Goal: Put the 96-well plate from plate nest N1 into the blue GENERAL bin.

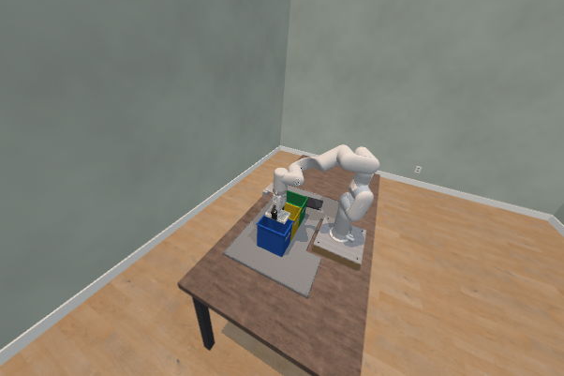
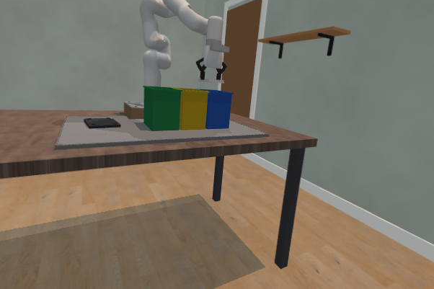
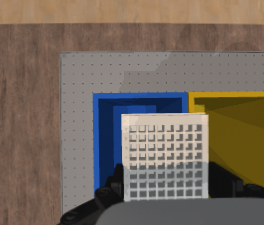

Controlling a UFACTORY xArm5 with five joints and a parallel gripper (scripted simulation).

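My gripper is shut on the white 96-well plate and holds it level in the air. In the wrist view the plate hangs over the blue bin, with its right edge reaching over the wall shared with the yellow bin. In the exterior view the gripper and plate are a little above the rim of the blue bin. In the top view the plate sits above the blue bin. The black plate nest lies empty on the grey mat.
Three bins stand upright in a row: green, yellow, blue. They sit on a grey mat on a wooden table. The arm's base is beside the mat. The brown block behind the green bin is the arm's base mount.
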